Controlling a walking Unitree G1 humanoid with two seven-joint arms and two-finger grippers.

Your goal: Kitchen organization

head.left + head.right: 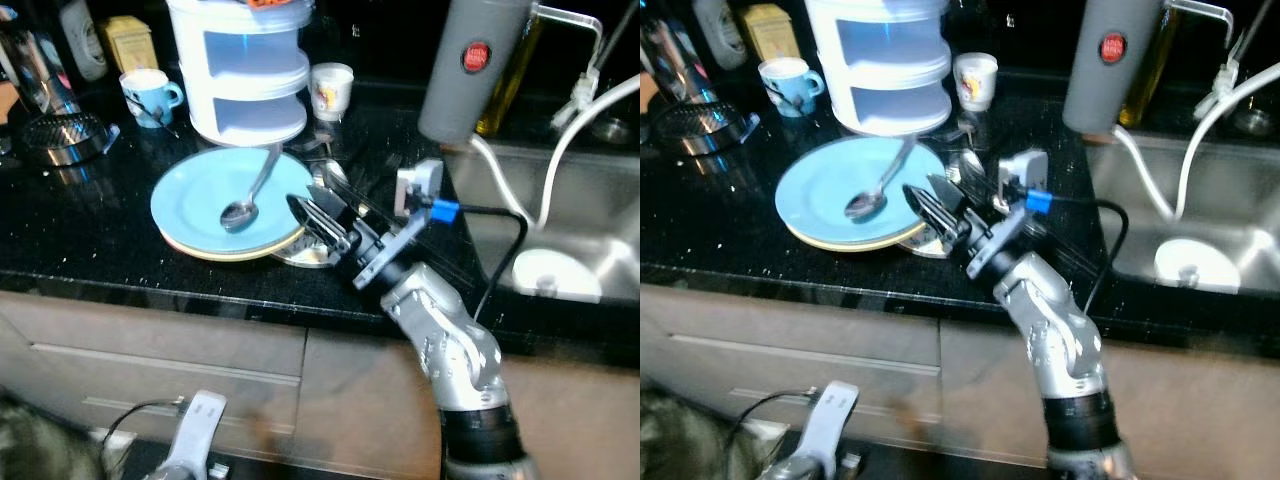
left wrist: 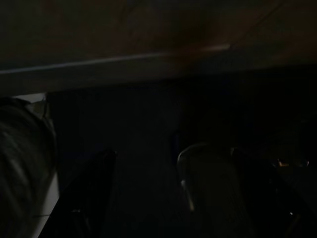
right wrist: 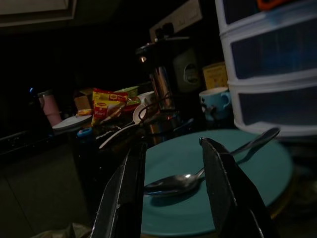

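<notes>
Right gripper (image 1: 305, 212): two long black fingers stood parted with nothing between them, hovering at the near right edge of the plate; through the right wrist view the spoon's bowl lay in the gap beyond the fingertips (image 3: 130, 163).
Right arm (image 1: 445, 345): silver, jointed and glossy, it reached up over the counter edge, with a black cable and a blue connector at the wrist.
Left gripper (image 1: 190, 440): it hung low before the cabinet front; I could not tell whether its fingers were apart or together, the left wrist view being very dark.
Spoon (image 1: 248, 194): polished metal, lying on the plate with its bowl toward the near side and its slim handle angled away toward the white tiers.
Plate (image 1: 190, 190): round, smooth, pale blue, stacked on a cream plate (image 1: 215, 254) whose rim peeked out beneath it.
Countertop (image 1: 80, 240): black speckled stone, shiny.
Stacked container (image 1: 245, 70): white, rounded plastic tiers, standing just behind the plate.
Blue mug (image 1: 150, 95): glazed, with its handle to the right, left of the tiers.
Small white cup (image 1: 331, 90): printed, right of the tiers.
Sink (image 1: 600, 250): brushed steel, holding a white round dish (image 1: 555, 275).
Grey cylinder (image 1: 470, 65): matte, with a round red label.
</notes>
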